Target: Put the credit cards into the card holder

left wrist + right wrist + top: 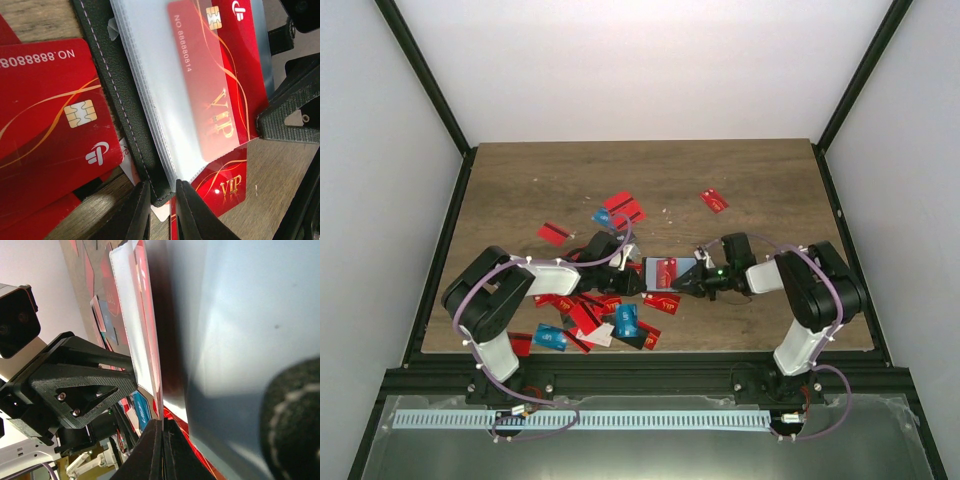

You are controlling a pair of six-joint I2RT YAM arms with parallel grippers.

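Left gripper (162, 202) nips the card holder (110, 90) steady (narrow jaws); right gripper (162, 435), pinched shut, feeds a red card (242, 80)

Wooden table (750, 180): red, blue credit cards (623, 207) scattered, mostly near front edge.

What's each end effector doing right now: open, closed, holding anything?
Left end effector: closed on the edge of the card holder.
Right end effector: closed on a red credit card partly inside the holder's sleeve.
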